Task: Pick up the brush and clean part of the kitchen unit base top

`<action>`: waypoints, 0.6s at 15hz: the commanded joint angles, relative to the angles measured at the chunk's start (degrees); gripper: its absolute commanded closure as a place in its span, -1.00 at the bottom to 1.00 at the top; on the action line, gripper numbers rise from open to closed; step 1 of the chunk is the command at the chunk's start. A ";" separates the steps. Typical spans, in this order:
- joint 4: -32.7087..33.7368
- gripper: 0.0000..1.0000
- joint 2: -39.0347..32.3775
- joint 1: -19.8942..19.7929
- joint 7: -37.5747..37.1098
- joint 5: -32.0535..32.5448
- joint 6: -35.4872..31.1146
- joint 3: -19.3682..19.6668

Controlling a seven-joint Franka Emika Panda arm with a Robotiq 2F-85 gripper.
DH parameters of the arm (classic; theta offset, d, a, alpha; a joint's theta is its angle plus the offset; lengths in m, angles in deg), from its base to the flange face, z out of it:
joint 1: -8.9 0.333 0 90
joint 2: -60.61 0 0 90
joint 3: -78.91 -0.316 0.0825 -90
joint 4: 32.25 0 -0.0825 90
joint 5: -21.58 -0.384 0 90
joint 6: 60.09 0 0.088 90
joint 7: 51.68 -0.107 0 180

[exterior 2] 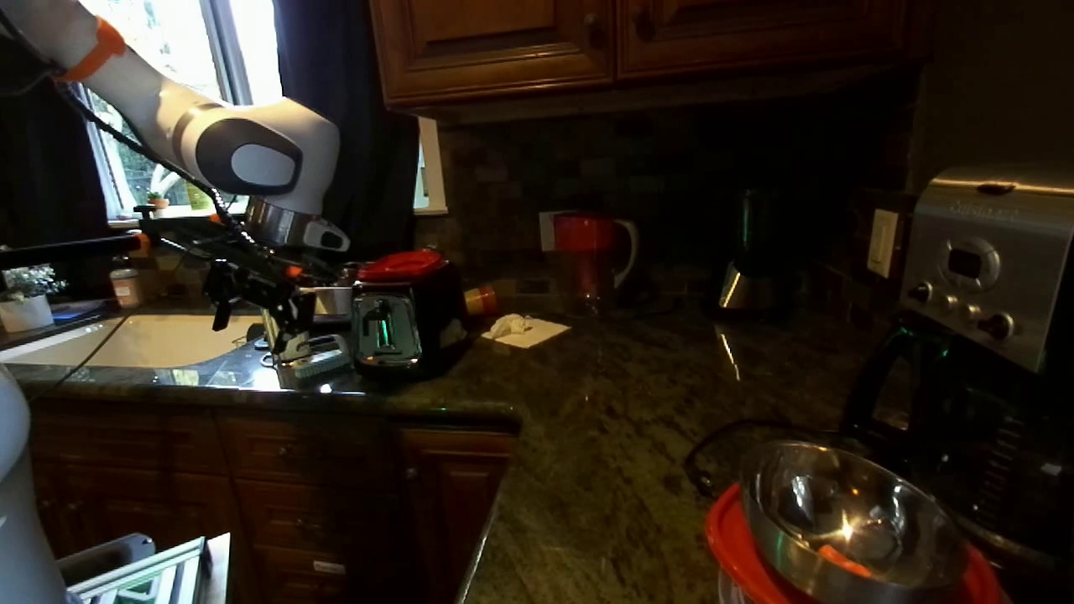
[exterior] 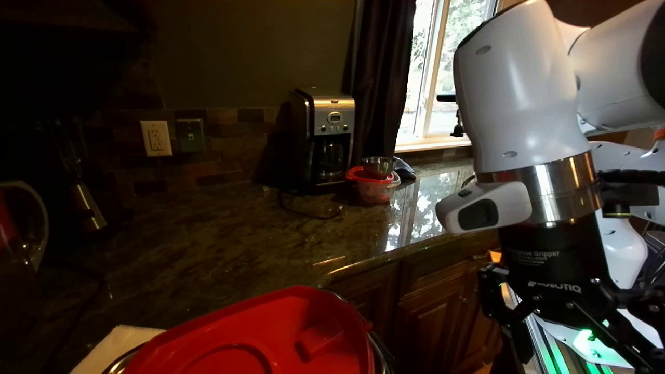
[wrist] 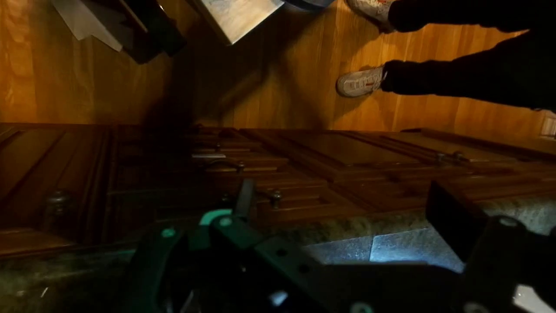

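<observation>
Judging by how things lie, little of the job is done. The brush (exterior 2: 315, 361) rests on the kitchen unit base top (exterior 2: 579, 453), just beside the toaster (exterior 2: 394, 344), and is not yet lifted. The gripper (wrist: 343, 198) hangs near that same toaster with its jaws spread wide and nothing held; in such dim light, whether it touches the brush cannot be told. Grasping, lifting and cleaning all seem left to do.

The gripper (exterior 2: 257, 324) hangs with its jaws apart right by the brush (exterior 2: 314, 360), can't tell if it's touching. Brush sits on the speckled stone countertop (exterior 2: 604, 411) beside the toaster (exterior 2: 394, 327). Red water pitcher (exterior 2: 585, 239) further back, steel bowl (exterior 2: 868, 516) up front near the coffee maker (exterior 2: 990, 310).
</observation>
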 commanded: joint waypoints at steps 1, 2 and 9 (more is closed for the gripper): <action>0.48 -1.00 -0.51 -0.55 0.34 -0.14 0.26 -0.62; 0.66 -1.00 -0.79 -0.59 0.66 -0.15 0.27 -0.61; 1.10 -1.00 -4.45 -2.18 -30.24 4.48 -12.79 -10.48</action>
